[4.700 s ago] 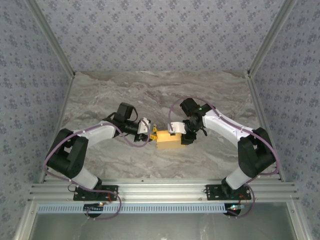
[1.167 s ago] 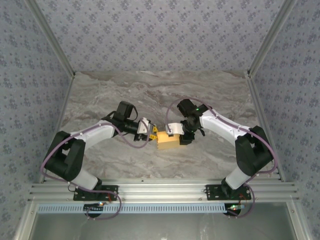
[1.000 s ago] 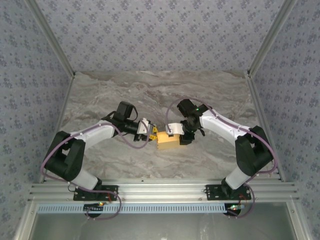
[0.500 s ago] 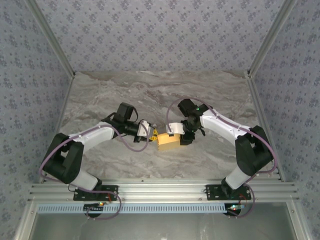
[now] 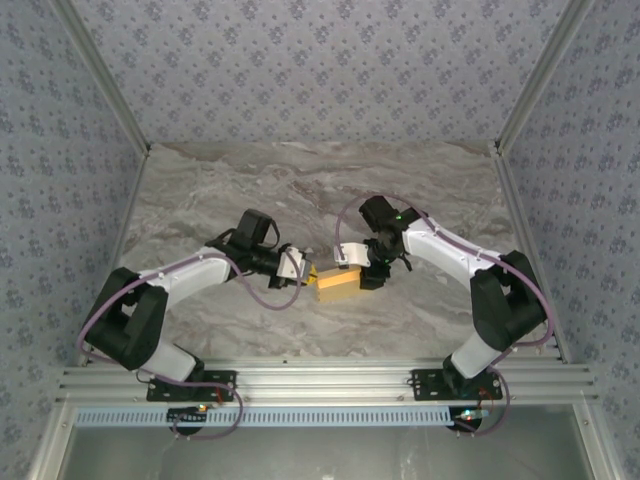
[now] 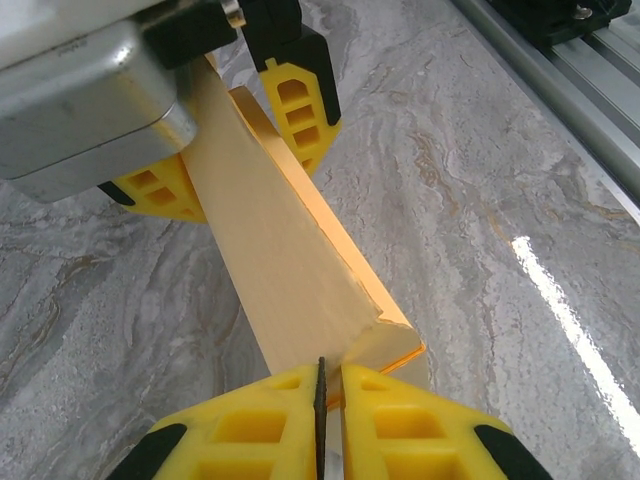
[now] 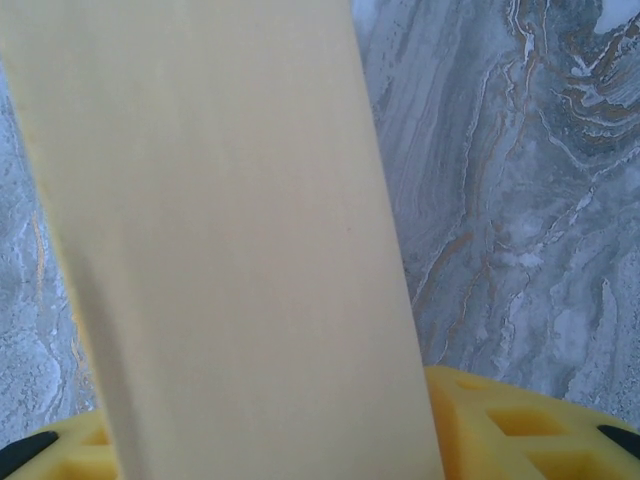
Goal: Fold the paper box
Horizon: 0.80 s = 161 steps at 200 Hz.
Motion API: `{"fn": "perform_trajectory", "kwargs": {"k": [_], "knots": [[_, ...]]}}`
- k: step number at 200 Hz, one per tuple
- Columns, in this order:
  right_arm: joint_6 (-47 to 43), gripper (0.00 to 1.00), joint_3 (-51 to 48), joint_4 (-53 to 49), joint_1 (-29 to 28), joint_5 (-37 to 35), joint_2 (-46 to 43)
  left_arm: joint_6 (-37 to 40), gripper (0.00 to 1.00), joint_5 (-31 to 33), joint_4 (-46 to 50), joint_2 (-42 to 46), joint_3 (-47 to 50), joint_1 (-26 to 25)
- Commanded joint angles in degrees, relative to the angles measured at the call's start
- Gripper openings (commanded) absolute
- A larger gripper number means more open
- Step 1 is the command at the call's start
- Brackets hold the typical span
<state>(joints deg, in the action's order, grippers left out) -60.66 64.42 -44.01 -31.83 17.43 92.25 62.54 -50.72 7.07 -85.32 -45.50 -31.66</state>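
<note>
1. The paper box (image 5: 337,284) is sitting at the middle of the desk (image 5: 250,190), between the two arms. Its long axis is running left to right, with the right end lying slightly farther back.
2. The left jaws are standing almost together, with only a hairline slit between them, right at the box's left end. I cannot tell whether they are pinching a thin edge of card.
3. The right jaws are standing at middling width astride the box's right end, one finger (image 6: 295,100) on each long side. I cannot tell whether they are pressing the card or only flanking it.
4. Both arms are sitting equally close. The coming move is probably hinging on the box lying lengthwise between them, so a push from the left would be driving it toward the right jaws.
</note>
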Motion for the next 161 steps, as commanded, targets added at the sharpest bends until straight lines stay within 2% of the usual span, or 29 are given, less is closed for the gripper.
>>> {"fn": "perform_trajectory", "kwargs": {"k": [1,32,53,78,79,81,82,86,113,137,150,161], "knots": [[2.2,0.54,0.0,0.7,0.1,3.8,0.2,1.2,0.13,4.2,3.4,-1.5,1.3,-1.9],[0.6,0.57,-0.5,0.0,0.0,6.5,-1.2,1.7,0.13,7.5,4.5,-2.0,0.9,-2.2],[0.1,0.68,-1.8,1.6,0.0,8.5,-4.2,1.7,0.13,8.3,4.5,-2.4,0.8,-2.2],[1.4,0.73,-2.2,2.9,0.8,10.2,-6.9,1.7,0.13,8.4,4.6,-3.2,0.5,-2.3],[1.5,0.75,-2.2,3.0,0.8,10.2,-7.1,1.7,0.13,8.4,4.6,-3.2,0.5,-2.3],[1.5,0.91,-2.2,3.1,0.9,10.2,-7.2,1.7,0.13,8.3,4.6,-3.2,0.5,-2.3],[1.6,0.96,-2.2,3.1,0.9,10.2,-7.3,1.7,0.13,8.2,4.5,-3.3,0.5,-2.3],[1.8,1.0,-2.3,3.2,1.1,10.3,-7.7,1.7,0.13,8.3,4.5,-3.4,0.5,-2.3],[3.7,1.0,-2.8,4.7,2.1,11.9,-10.5,0.2,0.14,8.4,3.1,-3.0,0.7,-2.1],[7.1,1.0,-4.0,8.2,3.2,13.4,-14.8,-5.1,0.2,7.7,0.0,-1.9,1.1,-0.3],[12.9,1.0,-5.2,12.8,3.9,11.5,-18.0,-8.4,0.22,7.1,0.0,-0.9,0.6,1.1],[20.8,1.0,-6.6,19.3,3.9,6.7,-20.8,-11.3,0.23,7.4,0.1,0.4,0.3,1.9]]}}
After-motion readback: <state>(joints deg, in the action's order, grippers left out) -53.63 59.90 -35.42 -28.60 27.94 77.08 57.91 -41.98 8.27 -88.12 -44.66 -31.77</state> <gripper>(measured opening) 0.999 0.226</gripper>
